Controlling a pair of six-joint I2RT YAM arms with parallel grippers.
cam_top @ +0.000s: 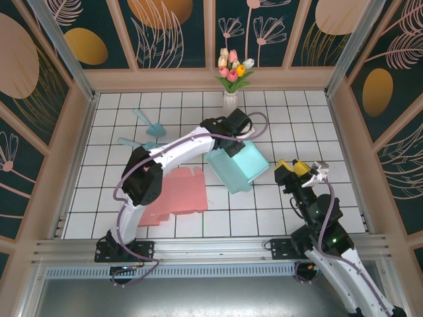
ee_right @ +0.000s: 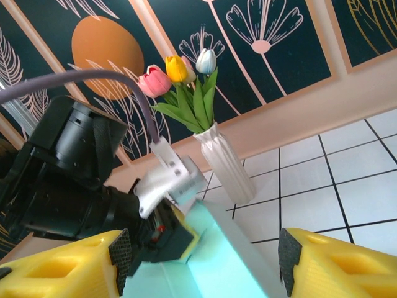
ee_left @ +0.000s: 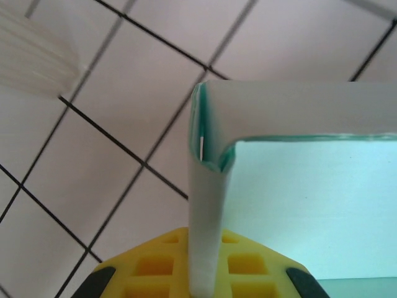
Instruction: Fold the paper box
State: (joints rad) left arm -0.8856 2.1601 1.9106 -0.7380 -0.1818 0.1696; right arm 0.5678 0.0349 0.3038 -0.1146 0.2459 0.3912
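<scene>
The teal paper box (cam_top: 239, 169) stands half-formed in the middle of the tiled table, raised at its far edge. My left gripper (cam_top: 229, 146) is shut on that edge. In the left wrist view a thin white-backed flap (ee_left: 205, 211) of the box runs down between the yellow fingers (ee_left: 155, 267), pinched at the left gripper (ee_left: 205, 276). The right gripper (cam_top: 301, 170) hovers to the right of the box, apart from it and open. In the right wrist view the right gripper (ee_right: 203, 264) frames the box (ee_right: 232, 248) and the left gripper (ee_right: 162, 233) holding it.
A flat pink paper sheet (cam_top: 180, 193) lies left of the box under the left arm. A white vase (cam_top: 229, 99) of tulips (ee_right: 186, 81) stands at the back wall. Teal toy tools (cam_top: 149, 125) lie at the back left. Wooden walls enclose the table.
</scene>
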